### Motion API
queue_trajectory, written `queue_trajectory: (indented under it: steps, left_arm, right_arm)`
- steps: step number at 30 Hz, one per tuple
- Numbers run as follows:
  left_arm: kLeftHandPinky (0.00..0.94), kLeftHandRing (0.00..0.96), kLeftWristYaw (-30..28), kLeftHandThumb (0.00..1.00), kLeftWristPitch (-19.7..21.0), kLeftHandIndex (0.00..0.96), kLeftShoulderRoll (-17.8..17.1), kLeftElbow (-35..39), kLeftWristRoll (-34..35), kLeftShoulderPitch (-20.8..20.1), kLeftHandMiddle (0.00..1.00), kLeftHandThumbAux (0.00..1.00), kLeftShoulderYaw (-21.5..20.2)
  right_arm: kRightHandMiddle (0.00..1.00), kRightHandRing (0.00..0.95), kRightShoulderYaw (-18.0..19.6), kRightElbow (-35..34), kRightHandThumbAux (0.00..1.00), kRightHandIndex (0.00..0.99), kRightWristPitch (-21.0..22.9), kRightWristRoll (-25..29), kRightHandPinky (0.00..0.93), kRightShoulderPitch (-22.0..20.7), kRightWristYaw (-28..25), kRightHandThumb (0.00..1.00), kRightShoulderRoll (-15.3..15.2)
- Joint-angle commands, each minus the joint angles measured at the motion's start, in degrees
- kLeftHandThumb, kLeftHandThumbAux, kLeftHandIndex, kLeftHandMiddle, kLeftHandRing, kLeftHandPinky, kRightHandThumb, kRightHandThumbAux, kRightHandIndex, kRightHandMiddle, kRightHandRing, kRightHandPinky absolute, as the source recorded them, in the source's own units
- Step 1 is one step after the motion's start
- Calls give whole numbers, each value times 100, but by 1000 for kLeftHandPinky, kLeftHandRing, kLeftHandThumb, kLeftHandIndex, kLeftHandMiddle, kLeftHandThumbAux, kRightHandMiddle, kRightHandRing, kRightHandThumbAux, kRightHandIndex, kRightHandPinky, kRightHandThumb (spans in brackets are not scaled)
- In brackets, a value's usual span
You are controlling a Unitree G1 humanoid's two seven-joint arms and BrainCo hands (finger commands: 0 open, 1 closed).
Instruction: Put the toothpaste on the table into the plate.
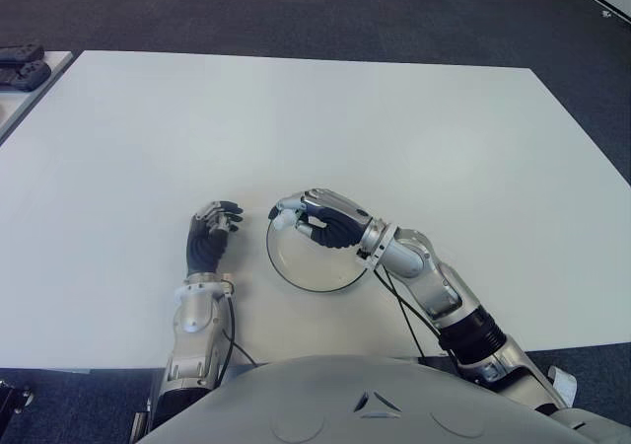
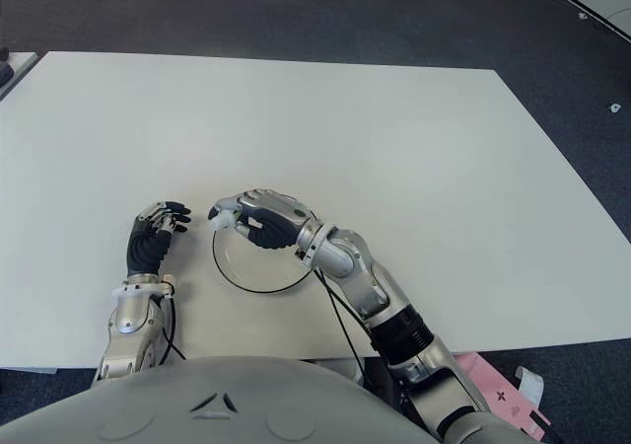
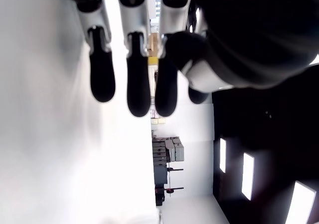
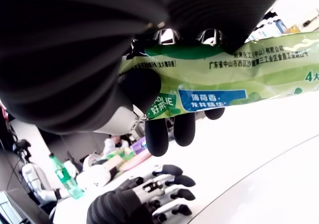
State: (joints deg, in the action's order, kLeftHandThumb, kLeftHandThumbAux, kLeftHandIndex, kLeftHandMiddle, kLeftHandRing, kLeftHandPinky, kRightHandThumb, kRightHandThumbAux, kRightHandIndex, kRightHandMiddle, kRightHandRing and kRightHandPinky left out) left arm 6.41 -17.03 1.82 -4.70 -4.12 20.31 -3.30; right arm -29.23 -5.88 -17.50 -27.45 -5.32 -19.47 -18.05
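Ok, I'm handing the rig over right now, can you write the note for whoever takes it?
Right robot hand: shut on the toothpaste, held over the far-left part of the plate; the green tube shows only in the right wrist view.
Left robot hand: holds nothing, fingers loosely curled, beside the plate on its left, over the table.
Done: toothpaste picked up and brought over the plate.
Left: lower it into the plate, open the fingers, pull the right robot hand clear.
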Motion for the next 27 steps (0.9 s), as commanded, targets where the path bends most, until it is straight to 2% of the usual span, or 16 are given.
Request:
queue_trajectory:
  steps: [1,5,8,10,12,18,21,22,24,25,27]
  left_arm:
    - [489,492,48,838,117,430,13,-149,-40,93,461,676,12]
    - [489,492,33,838,141,430,16,-111,-12,128,462,676,1]
    - [489,492,44,838,145,429,26,-77,-19,157,462,676,4]
    - [487,492,42,838,135,429,25,-70,-18,172,462,677,3]
    - [486,491,39,838,115,430,22,-74,-19,182,462,677,3]
    - [489,493,37,838,59,429,9,-110,-29,186,462,677,1]
    - [493,493,37,838,5,433,-4,-135,-35,192,461,677,-6]
    - [493,493,40,839,-6,435,-7,-138,-39,194,460,677,-8]
    - [493,493,45,839,-21,437,-12,-143,-48,195,459,676,-10]
    - [492,493,49,839,-23,438,-14,-143,-55,196,459,676,-9]
    - [490,492,48,839,-19,438,-18,-143,-59,197,458,676,-10]
  right_arm:
    - [542,599,-1,276,651,400,-15,-9,811,127,42,957,-29]
    - [545,601,-25,372,650,402,-47,-149,822,126,51,958,-71]
    - [547,602,-68,765,649,405,-313,-299,836,178,240,959,-186]
    - [491,561,-93,918,650,433,-391,-343,830,186,280,956,-208]
    - [519,581,-109,1021,650,418,-433,-337,811,185,278,957,-210]
    - [531,577,-88,1113,653,391,-471,-305,700,177,233,954,-213]
    - [469,542,-59,1052,663,382,-493,-376,574,135,204,942,-295]
    - [424,496,-56,1034,680,393,-499,-398,530,125,202,858,-312]
    - [384,455,-58,1018,694,402,-505,-437,491,111,207,785,-330]
    - [350,422,-55,1009,633,344,-511,-465,468,105,220,740,-344]
    - [284,360,-41,994,572,257,-516,-517,430,101,260,691,-361]
